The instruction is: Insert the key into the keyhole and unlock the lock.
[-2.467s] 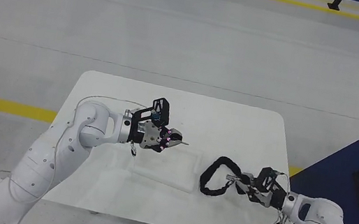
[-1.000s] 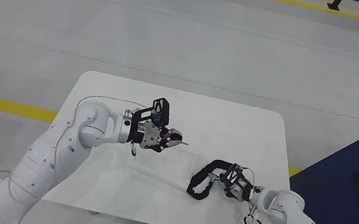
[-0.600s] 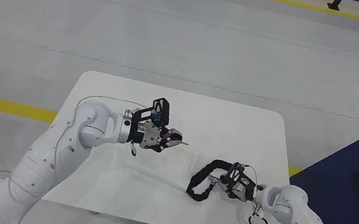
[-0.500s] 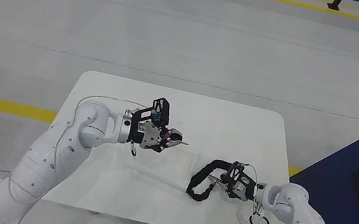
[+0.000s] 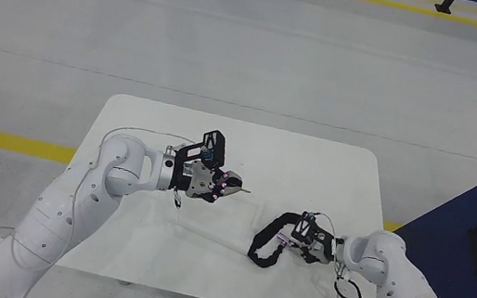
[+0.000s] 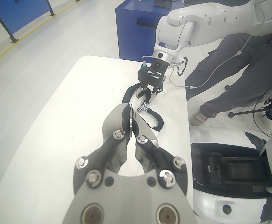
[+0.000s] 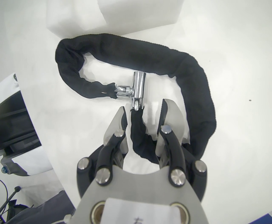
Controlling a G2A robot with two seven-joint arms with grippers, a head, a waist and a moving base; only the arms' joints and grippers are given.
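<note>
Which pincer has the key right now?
The left pincer, shut on the thin key; the right pincer stands open astride the chain lock.

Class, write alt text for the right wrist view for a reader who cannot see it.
The open right gripper straddles one end of a black sleeved chain beside its chrome lock cylinder. The chain loops on a white table.

Right gripper (image 7: pixel 144 108) spread open astride black-sleeved chain (image 7: pixel 148 52), chrome lock cylinder (image 7: pixel 139 89) just ahead, white table (image 7: pixel 233 53)
</note>
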